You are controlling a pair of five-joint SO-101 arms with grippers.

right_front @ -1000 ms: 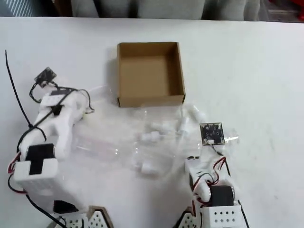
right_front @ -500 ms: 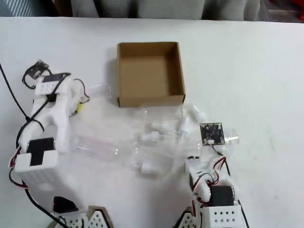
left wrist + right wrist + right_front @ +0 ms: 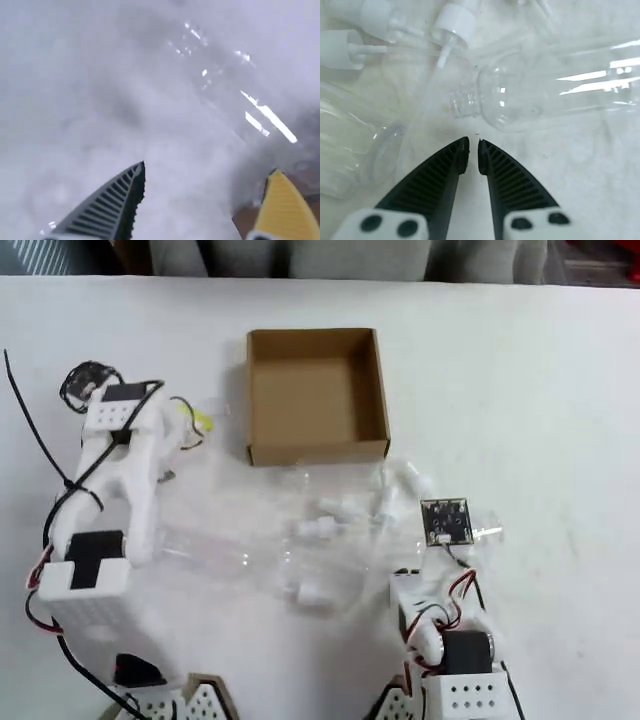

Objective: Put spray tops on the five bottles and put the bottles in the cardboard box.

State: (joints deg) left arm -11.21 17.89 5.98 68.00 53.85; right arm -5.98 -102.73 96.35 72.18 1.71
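Note:
The open cardboard box (image 3: 315, 395) stands at the table's far middle with nothing inside. Several clear bottles (image 3: 205, 545) lie uncapped in front of it, mixed with white spray tops (image 3: 320, 530). My left gripper (image 3: 195, 425) sits left of the box. In its wrist view the left gripper (image 3: 207, 169) is open, with a clear bottle (image 3: 250, 100) lying just beyond the grey and yellow fingers. My right gripper (image 3: 472, 144) is shut on nothing, its tips just short of the neck of a lying bottle (image 3: 545, 95). Three spray tops (image 3: 455, 22) lie beyond that.
The white table (image 3: 540, 390) has bare room to the right of and behind the box. The right arm (image 3: 445, 640) is folded at the near edge, close to the bottle pile. Black cables (image 3: 30, 430) trail off the left arm.
The left arm swung left, then pushed its gripper farther up the table toward the box's left side, and its yellow finger now shows. The right arm, bottles and box kept still.

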